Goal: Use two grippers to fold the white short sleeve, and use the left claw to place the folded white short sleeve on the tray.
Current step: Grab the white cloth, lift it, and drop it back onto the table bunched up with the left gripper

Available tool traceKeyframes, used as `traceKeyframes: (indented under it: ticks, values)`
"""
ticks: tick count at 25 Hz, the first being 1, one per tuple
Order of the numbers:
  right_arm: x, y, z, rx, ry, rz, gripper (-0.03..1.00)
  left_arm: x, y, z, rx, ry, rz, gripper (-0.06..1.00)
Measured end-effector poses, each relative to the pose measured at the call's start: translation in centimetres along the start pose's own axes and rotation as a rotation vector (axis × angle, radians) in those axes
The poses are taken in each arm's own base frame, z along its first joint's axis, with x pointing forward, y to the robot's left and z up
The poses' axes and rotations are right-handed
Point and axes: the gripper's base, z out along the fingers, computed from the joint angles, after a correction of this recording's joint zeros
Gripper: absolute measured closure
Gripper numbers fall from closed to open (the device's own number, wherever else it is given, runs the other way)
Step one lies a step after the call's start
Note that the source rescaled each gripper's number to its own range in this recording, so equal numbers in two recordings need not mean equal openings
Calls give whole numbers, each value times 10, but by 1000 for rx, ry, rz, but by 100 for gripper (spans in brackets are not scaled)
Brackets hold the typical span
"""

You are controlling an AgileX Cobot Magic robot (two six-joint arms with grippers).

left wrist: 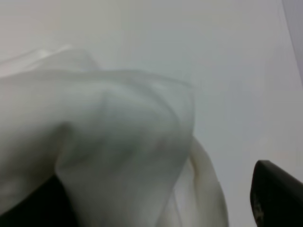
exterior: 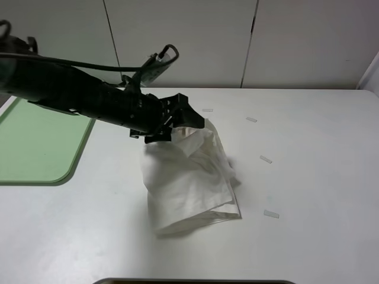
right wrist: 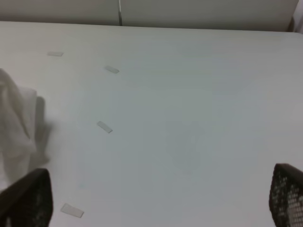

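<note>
The white short sleeve (exterior: pixel 189 183) is a folded, wrinkled bundle at the table's middle. Its top is lifted and its lower edge rests on the table. My left gripper (exterior: pixel 174 123) is open at that top edge, with the black arm reaching in from the left. In the left wrist view the cloth (left wrist: pixel 118 142) fills the space between the two dark fingers (left wrist: pixel 274 194). The pale green tray (exterior: pixel 35 148) lies at the left edge, apart from the shirt. My right gripper (right wrist: pixel 158 189) is open over bare table, with the shirt (right wrist: pixel 14 123) off to its side.
Several small white tape strips (exterior: pixel 266 159) lie on the table right of the shirt, also seen in the right wrist view (right wrist: pixel 104 127). White cabinet panels (exterior: pixel 177 41) stand behind the table. A dark edge (exterior: pixel 195 281) shows at the front.
</note>
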Motion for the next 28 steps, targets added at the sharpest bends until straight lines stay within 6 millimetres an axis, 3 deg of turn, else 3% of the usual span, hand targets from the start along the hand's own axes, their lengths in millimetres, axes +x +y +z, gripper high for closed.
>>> traceKeyframes:
  ticks: [5,13,15,17,20,28]
  values:
    - [0,0,0,0,0,0,-3,-8,-4,28,22,8,52,22]
    - [0,0,0,0,0,0,-3,-26,-11,44,41,-23,102,22]
    - [0,0,0,0,0,0,-3,-36,-15,45,41,-52,169,22]
    - [0,0,0,0,0,0,-3,-46,-22,45,46,-89,355,22]
    - [0,0,0,0,0,0,-3,-49,-32,45,113,-96,526,22]
    - [0,0,0,0,0,0,-3,-44,-47,46,215,-78,554,22]
